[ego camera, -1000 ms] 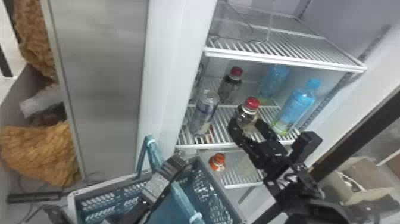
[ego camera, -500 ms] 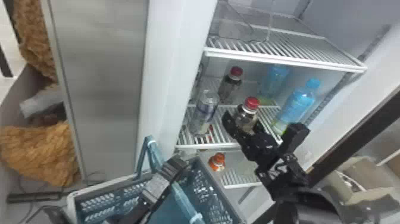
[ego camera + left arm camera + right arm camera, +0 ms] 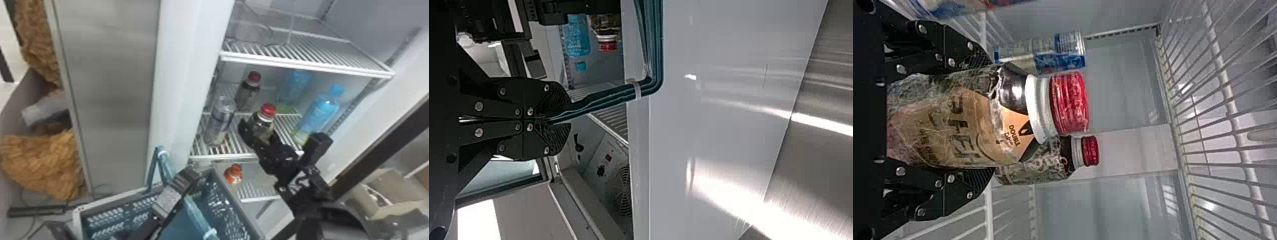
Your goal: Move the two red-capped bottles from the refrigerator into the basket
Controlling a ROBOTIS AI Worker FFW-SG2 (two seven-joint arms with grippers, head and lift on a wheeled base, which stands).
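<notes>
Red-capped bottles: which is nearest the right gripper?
The front bottle, right up against the right gripper; the rear bottle stands deeper on the same shelf.

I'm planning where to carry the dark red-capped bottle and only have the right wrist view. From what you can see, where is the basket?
Observer: The teal perforated plastic basket is in front of the white-framed refrigerator, toward the robot's left.
Operator: Is anything holding it, or is it loose?
Observer: The black left gripper is closed on its thin teal handle.
Operator: Anything on the shelf below mine that I should mind?
Observer: Yes, a small bottle with an orange cap is on that lower white wire shelf.
</notes>
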